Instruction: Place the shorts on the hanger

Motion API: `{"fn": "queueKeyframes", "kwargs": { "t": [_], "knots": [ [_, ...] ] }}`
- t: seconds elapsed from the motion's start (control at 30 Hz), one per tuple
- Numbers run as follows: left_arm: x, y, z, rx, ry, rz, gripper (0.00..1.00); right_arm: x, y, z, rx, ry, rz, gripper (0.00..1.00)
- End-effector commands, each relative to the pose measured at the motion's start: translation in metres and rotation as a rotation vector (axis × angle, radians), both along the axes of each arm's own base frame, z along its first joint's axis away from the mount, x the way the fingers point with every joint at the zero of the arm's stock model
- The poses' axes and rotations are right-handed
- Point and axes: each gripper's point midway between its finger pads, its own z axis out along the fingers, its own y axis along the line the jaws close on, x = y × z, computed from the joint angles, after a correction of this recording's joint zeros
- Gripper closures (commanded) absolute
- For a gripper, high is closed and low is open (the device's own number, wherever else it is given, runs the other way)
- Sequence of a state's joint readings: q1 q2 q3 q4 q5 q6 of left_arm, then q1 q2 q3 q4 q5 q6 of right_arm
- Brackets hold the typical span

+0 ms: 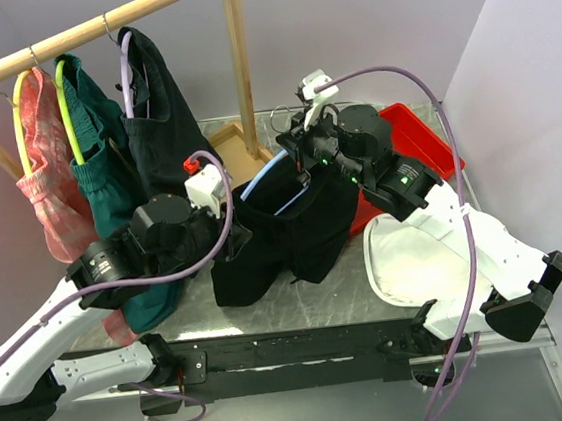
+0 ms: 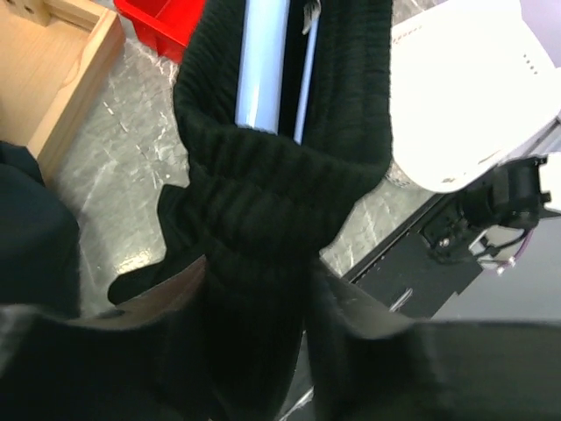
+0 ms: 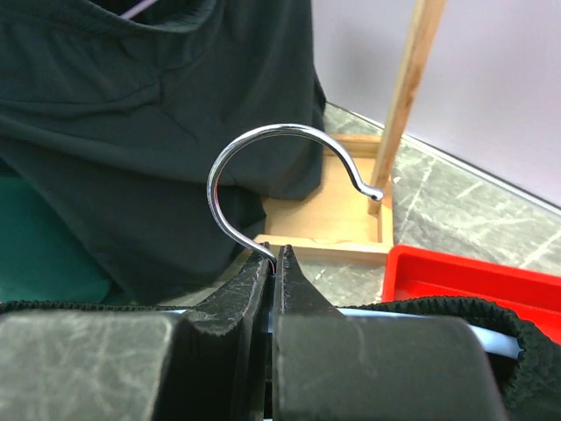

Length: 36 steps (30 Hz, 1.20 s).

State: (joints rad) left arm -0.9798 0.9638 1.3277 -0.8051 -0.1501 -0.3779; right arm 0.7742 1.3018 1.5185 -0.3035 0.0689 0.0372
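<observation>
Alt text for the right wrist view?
The fingers of the right gripper are shut on the base of the metal hook of the hanger. The black waistband of the shorts runs along it below. Behind: dark hanging garments, a wooden rack base, a red bin.

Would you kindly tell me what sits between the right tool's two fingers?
The base of the metal hook of the hanger sits there, pinched by the right tool. The right wrist view shows it plainly.
</observation>
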Motion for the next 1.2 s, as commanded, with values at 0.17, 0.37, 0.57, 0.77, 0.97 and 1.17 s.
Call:
{"fn": "queueKeyframes", "kwargs": {
  "t": [0.17, 0.37, 0.57, 0.77, 0.97, 1.17],
  "knots": [
    [0.013, 0.0, 0.048, -0.214, -0.136, 0.08, 0.99, -0.013, -0.002, 0.058, 0.161, -0.105, 0.032, 1.0],
    [0.018, 0.009, 0.047, -0.23, -0.096, 0.161, 0.99, -0.013, -0.01, 0.061, 0.184, -0.104, -0.003, 0.92],
    [0.019, 0.023, 0.066, -0.31, -0.127, 0.223, 0.99, -0.015, -0.021, 0.069, 0.215, -0.101, -0.05, 0.48],
    [0.019, 0.041, 0.078, -0.354, -0.153, 0.285, 0.99, -0.001, -0.07, 0.067, 0.299, -0.05, -0.276, 0.25],
    [0.01, 0.073, 0.12, -0.404, -0.231, 0.331, 0.99, 0.037, -0.1, 0.007, 0.432, 0.147, -0.289, 0.25],
    [0.007, 0.099, 0.146, -0.433, -0.274, 0.394, 0.99, 0.08, -0.104, -0.057, 0.492, 0.318, -0.32, 0.29]
  ]
}}
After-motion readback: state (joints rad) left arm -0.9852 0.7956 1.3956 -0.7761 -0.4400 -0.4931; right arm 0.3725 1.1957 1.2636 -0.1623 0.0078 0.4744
